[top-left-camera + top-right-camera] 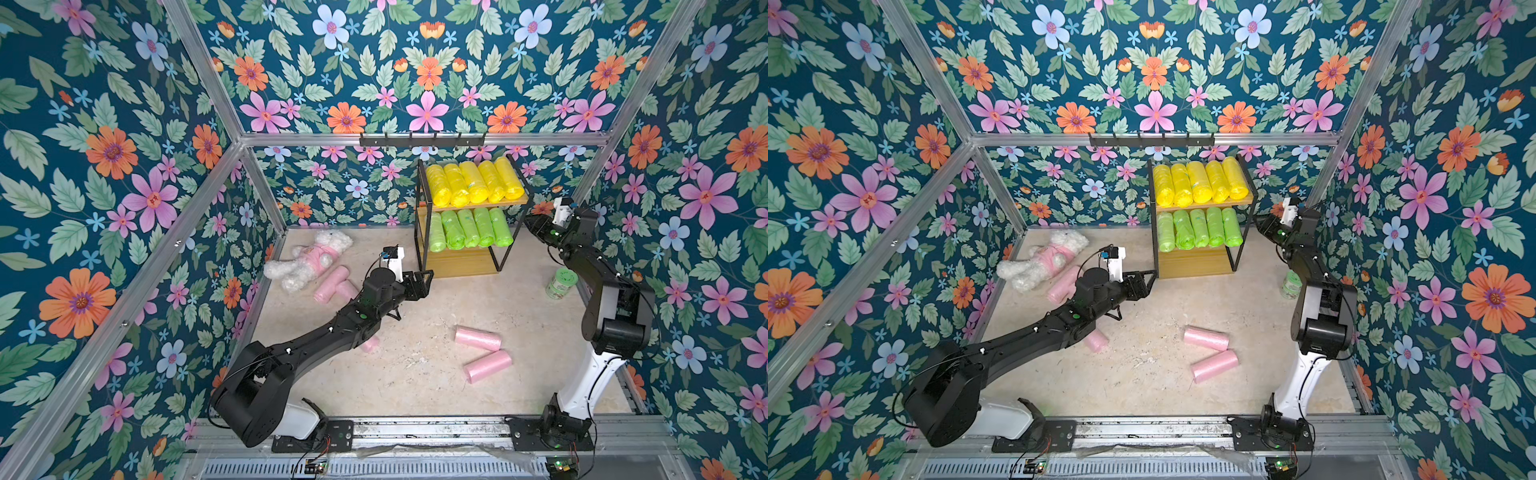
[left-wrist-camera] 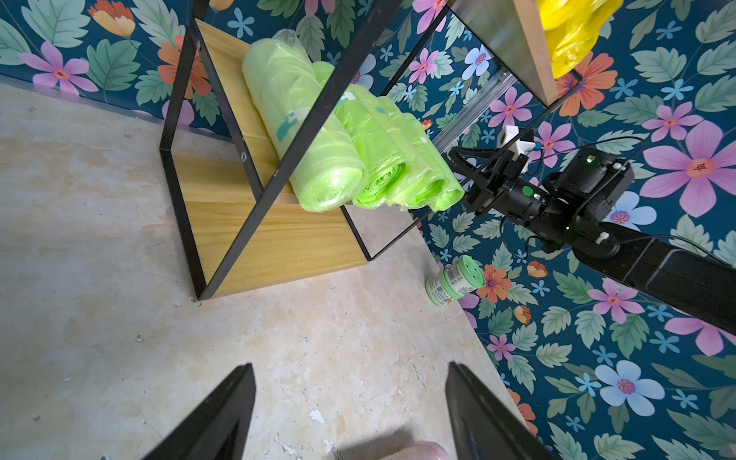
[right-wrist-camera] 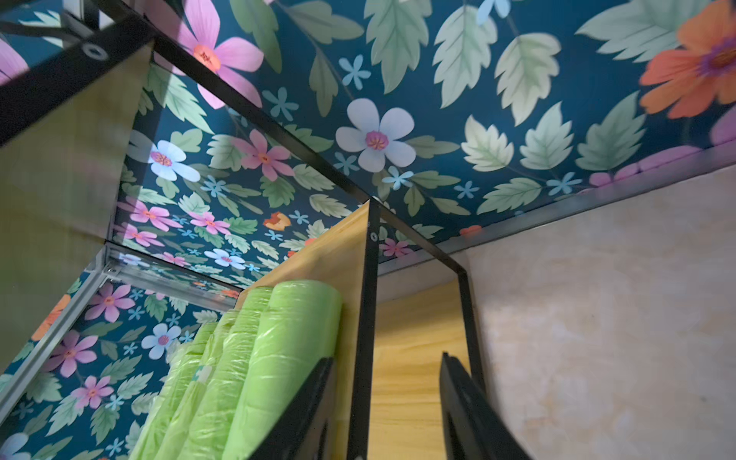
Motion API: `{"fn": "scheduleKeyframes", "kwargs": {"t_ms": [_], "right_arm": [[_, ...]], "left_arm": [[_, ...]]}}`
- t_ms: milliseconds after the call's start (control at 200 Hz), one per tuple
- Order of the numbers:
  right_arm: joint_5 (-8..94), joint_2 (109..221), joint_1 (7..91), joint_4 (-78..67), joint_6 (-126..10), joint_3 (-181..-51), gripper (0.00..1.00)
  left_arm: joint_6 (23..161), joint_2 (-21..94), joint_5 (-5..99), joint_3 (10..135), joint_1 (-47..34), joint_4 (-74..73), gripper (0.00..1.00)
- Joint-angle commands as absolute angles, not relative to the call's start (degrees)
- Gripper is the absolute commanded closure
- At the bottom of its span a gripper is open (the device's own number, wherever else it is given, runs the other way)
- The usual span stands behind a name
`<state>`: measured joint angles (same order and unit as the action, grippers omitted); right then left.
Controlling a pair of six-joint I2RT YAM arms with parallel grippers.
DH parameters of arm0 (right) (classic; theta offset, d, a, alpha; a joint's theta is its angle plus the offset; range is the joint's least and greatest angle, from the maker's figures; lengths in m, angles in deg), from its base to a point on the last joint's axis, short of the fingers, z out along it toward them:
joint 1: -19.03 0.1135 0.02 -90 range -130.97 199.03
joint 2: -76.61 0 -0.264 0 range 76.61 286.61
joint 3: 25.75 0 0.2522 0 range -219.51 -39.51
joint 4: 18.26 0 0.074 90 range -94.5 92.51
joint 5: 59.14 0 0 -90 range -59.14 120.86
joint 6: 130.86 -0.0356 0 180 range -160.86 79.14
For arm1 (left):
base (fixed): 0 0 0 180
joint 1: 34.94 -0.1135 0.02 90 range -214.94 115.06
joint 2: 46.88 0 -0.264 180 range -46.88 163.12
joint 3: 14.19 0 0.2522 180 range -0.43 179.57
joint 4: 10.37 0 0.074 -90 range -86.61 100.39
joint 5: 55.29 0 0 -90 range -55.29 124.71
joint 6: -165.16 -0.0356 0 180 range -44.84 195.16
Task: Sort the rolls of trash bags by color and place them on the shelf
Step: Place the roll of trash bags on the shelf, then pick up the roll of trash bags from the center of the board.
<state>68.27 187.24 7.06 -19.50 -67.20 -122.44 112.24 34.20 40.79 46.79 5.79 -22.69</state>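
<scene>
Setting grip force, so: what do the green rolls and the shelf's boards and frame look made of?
Green rolls: thin, glossy plastic film; it crinkles and catches highlights.
Shelf boards: pale wood or wood-look laminate, satin, with fine grain lines; cannot tell which.
Frame: thin black metal, probably painted matte, with screw heads at the joints.

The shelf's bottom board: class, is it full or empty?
Empty. The shelf shows bare wood on its bottom board in both top views; green rolls lie on the middle board, yellow rolls on top.
</scene>
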Motion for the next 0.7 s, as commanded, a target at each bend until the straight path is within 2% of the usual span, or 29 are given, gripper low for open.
{"fn": "scheduleKeyframes", "kwargs": {"t_ms": [0,150,425,695], "right_arm": [[64.32,183.39,6.4,-22.39,-68.47,-119.47,0.5],[56.23,173.41,6.37,-21.26,-65.91,-109.69,0.47],[44.48,152.58,10.02,-24.58,-64.85,-82.51,0.41],[46.12,148.33,13.31,-29.02,-66.49,-70.18,0.36]], "left_arm": [[109.39,35.03,42.47,47.44,5.91,-21.93,0.2],[99.57,38.9,43.49,50.69,9.53,-16.09,0.22],[66.78,50.23,38.1,64.01,22.26,2.48,0.24],[50.4,60.73,43.15,75.61,26.62,13.43,0.21]]}}
